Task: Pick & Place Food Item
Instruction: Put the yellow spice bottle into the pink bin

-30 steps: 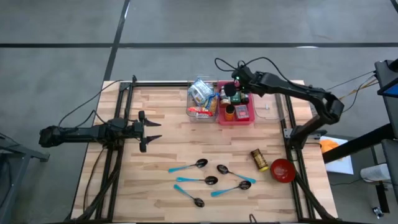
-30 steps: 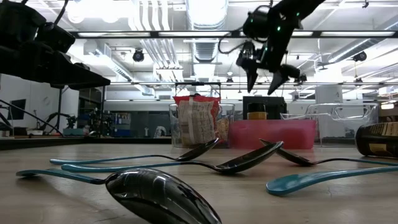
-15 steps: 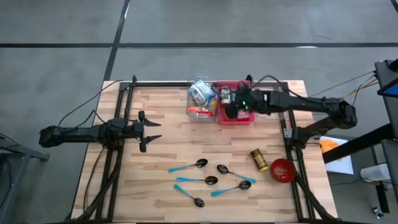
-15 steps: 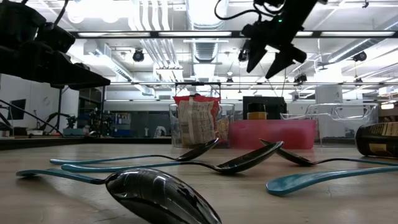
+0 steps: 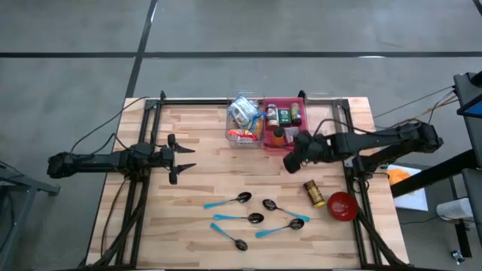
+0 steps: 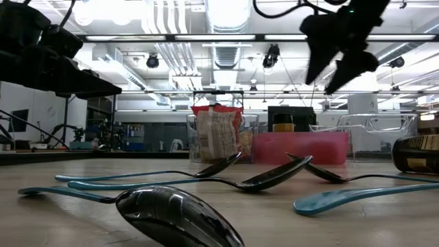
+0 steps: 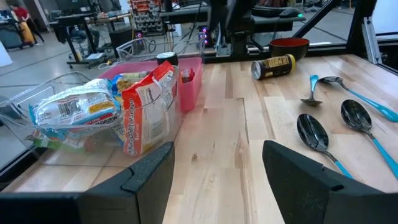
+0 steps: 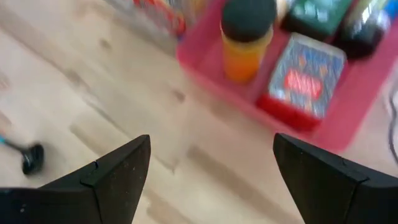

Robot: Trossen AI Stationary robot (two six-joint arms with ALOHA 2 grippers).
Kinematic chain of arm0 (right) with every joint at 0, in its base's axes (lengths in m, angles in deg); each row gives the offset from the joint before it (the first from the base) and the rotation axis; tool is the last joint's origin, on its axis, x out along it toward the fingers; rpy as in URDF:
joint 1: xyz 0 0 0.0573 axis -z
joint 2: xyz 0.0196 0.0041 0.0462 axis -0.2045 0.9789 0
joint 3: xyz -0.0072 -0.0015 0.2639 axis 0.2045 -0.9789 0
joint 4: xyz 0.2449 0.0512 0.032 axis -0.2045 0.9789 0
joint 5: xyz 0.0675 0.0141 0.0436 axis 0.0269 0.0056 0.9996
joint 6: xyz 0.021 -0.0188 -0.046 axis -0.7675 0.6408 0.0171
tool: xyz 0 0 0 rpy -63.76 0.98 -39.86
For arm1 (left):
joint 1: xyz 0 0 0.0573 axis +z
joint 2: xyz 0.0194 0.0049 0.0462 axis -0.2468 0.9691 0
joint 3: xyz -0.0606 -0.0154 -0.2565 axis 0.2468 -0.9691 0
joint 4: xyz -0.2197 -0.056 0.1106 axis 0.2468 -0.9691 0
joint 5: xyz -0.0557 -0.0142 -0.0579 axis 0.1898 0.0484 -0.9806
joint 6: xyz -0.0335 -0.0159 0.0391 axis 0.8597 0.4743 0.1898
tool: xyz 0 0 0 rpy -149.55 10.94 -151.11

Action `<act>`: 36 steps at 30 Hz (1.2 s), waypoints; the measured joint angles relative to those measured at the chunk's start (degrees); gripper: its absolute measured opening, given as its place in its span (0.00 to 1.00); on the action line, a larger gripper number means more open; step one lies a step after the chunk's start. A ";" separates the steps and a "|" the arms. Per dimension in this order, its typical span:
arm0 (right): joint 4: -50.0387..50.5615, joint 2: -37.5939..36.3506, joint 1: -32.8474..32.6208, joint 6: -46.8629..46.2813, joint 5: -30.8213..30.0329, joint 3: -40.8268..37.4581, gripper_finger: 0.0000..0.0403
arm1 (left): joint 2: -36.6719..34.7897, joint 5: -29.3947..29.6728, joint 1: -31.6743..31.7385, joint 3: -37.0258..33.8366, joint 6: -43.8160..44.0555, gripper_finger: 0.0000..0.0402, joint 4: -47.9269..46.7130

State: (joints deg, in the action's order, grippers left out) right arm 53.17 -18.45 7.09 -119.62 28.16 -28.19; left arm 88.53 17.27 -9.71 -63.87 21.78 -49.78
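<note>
A red bin (image 5: 301,144) at the table's far middle holds an orange bottle with a black cap (image 8: 247,37), a small box (image 8: 303,71) and dark jars. Beside it a clear bin (image 5: 235,138) holds snack bags (image 7: 149,106). A brown jar (image 5: 314,193) lies on its side near a red bowl (image 5: 342,205). My right gripper (image 5: 291,162) hangs open over bare wood just in front of the red bin, with nothing between its fingers (image 8: 211,168). My left gripper (image 5: 183,156) waits open at the table's left (image 7: 217,180).
Several teal-handled spoons (image 5: 252,218) lie scattered on the near middle of the table. Bare wood stretches between the bins and the spoons. Black frame rails (image 5: 143,188) run along the left and right sides.
My right gripper has swung from above the red bin's far part toward the table's near edge, rolling and sinking slightly. It now hangs over the bare wood in front of the bin, still open with nothing held. Nothing on the table has moved.
</note>
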 joint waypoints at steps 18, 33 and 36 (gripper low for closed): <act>10.18 7.36 -13.04 -19.27 19.01 -0.74 0.83 | 0.00 0.02 -0.01 0.00 -0.13 0.61 0.01; 10.30 15.81 -16.43 -20.77 26.38 -0.95 0.83 | 0.00 0.02 -0.01 0.00 -0.11 0.61 0.00; 11.97 15.81 -16.43 -21.43 26.41 -1.62 0.83 | 0.00 0.01 -0.02 0.00 -0.11 0.61 0.01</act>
State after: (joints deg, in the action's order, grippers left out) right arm 65.14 -2.64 -9.35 -141.05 54.56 -29.82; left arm 88.53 17.28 -9.73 -63.87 21.67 -49.77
